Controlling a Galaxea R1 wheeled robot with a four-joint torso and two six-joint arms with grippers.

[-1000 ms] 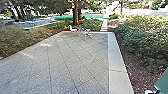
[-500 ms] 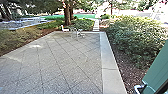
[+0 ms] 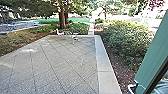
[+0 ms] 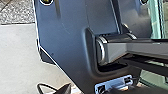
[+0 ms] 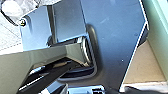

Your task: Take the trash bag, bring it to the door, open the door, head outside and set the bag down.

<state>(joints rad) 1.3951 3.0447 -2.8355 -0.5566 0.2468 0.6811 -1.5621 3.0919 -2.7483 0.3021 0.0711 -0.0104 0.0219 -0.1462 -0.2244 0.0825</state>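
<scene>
1. Looking out now over the paved yard (image 3: 62,62), spread across the lower left and centre of the head view, with a pale border strip (image 3: 102,71) just right of centre.
2. Close on the right edge, a tall teal panel (image 3: 152,55), probably part of the door or doorway, with a pale metal fitting (image 3: 131,88) near its foot, at lower right.
3. And the trash bag (image 5: 15,8)? Probably that pale, bulging bundle by the robot's dark plate (image 5: 115,37) in the right wrist view; hard to confirm, and no telling whether hanging or resting.
4. Left gripper: can't tell how far open, nor with what in hold, if anything. Right gripper: same call, jaws not readable, grip on the bag unproven.
5. Judging the step in hand as getting out through the doorway: go slowly here, keep well off that teal panel, and avoid swinging wide towards the right side of the frame.
6. Keep both arms tucked and steady; guard against snagging thin plastic on the metal fitting or pinching the bag against the panel.
7. Count the carry as unfinished until fully outside, with room to lower gently.
</scene>
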